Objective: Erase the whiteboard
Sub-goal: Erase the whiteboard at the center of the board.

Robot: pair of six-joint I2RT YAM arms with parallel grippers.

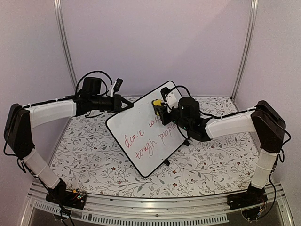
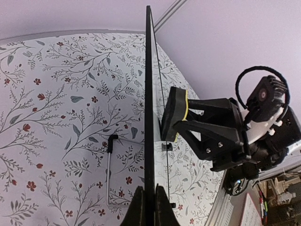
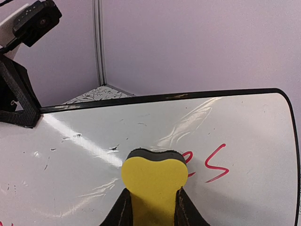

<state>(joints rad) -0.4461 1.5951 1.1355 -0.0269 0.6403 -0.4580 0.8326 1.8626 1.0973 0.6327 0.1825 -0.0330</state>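
The whiteboard (image 1: 136, 123) stands tilted on the flowered table, with red and dark handwriting (image 1: 149, 136) on its lower half. My left gripper (image 1: 126, 104) is shut on the board's upper left edge. In the left wrist view the whiteboard (image 2: 149, 94) shows edge-on, pinched between the gripper (image 2: 149, 203) jaws. My right gripper (image 1: 162, 112) is shut on a yellow eraser (image 1: 156, 102) with a dark felt face, pressed against the board near its top. In the right wrist view the eraser (image 3: 153, 176) covers part of a red word (image 3: 216, 165) on the whiteboard (image 3: 84, 160), and the gripper (image 3: 153, 200) clamps its sides.
A wire stand (image 2: 109, 169) props the board from behind, and small black feet (image 1: 166, 163) rest on the flowered tablecloth (image 1: 94, 155). Metal posts (image 1: 66, 52) and lilac walls close in the back. An aluminium rail (image 1: 155, 214) runs along the near edge.
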